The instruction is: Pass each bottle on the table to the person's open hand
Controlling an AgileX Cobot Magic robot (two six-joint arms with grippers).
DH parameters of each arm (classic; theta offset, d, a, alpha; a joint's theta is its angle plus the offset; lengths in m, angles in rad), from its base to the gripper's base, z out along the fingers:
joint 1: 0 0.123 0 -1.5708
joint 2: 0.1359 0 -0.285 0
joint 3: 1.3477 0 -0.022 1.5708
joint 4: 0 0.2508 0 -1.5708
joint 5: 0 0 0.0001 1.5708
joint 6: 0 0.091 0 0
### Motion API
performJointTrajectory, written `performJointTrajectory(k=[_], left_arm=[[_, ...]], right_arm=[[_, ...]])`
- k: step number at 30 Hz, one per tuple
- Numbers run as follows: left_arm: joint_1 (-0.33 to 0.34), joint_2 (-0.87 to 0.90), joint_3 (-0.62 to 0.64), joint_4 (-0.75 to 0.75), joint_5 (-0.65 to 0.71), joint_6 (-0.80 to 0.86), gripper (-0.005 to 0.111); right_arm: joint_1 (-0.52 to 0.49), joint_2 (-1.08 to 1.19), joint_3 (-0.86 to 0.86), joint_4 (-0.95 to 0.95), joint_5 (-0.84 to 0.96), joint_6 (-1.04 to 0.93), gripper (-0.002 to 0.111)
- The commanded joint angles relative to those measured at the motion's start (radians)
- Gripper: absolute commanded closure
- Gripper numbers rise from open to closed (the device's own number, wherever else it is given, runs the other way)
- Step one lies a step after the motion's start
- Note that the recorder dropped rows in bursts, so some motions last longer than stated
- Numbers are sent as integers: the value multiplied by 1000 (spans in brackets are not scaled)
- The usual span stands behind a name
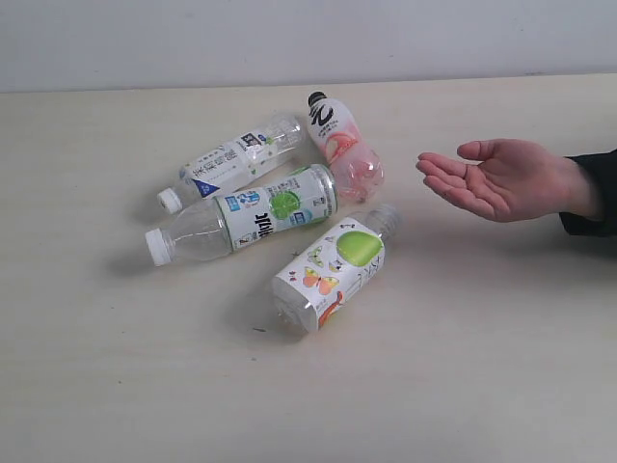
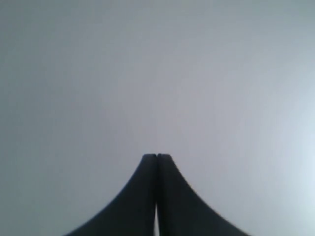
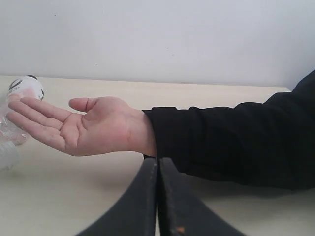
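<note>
bottles [image 1: 280, 207], all four, lie on their sides mid table [image 1: 96, 367], left of the person's open hand [image 1: 501, 178]. my left gripper [image 2: 157, 156] and right gripper [image 3: 158, 160] are both pinched closed, empty. i should open wide, grab across a bottle's middle.

Setting. A wide table [image 1: 96, 386] with a pale beige top, faint lengthwise wood grain and a few tiny dark specks fills most of the exterior view. Behind the table's far edge rises a plain, off-white wall [image 1: 289, 39], unbroken and matte; the two meet along a straight, slightly tilted line. The right wrist view shows the same junction from low over the table: white wall above, beige surface below, and a few minute marks on the wall. The left wrist view's background is a featureless, blurred pale grey field, unevenly lit; whether it is wall cannot be told. Illumination is soft and diffuse, leaving only faint, blurred-edged shadows on the table.
</note>
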Motion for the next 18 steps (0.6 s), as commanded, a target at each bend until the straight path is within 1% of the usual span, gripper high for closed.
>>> performJointTrajectory(k=[1,3,5,6,8,9,11,14,15,16,18], left_arm=[[0,261,-343,-13,231,110,107],[0,453,-516,-11,401,170,107],[0,650,-713,-11,656,236,107],[0,747,-791,-11,774,269,107],[0,917,-974,-15,1072,323,107],[0,988,-1053,-22,1208,334,107],[-4,1155,-1184,-72,1438,405,107],[-47,1352,-1319,-171,1677,550,107],[-68,1409,-1346,-189,1726,586,107],[-101,1459,-1373,-200,1743,611,107],[-189,1536,-1400,-191,1743,616,107]], right_arm=[[3,-4,5,-2,-9,2,108],[3,-4,5,-2,-9,2,108],[3,-4,5,-2,-9,2,108],[3,-4,5,-2,-9,2,108],[3,-4,5,-2,-9,2,108],[3,-4,5,-2,-9,2,108],[3,-4,5,-2,-9,2,108],[3,-4,5,-2,-9,2,108],[3,-4,5,-2,-9,2,108],[3,-4,5,-2,-9,2,108],[3,-4,5,-2,-9,2,108]])
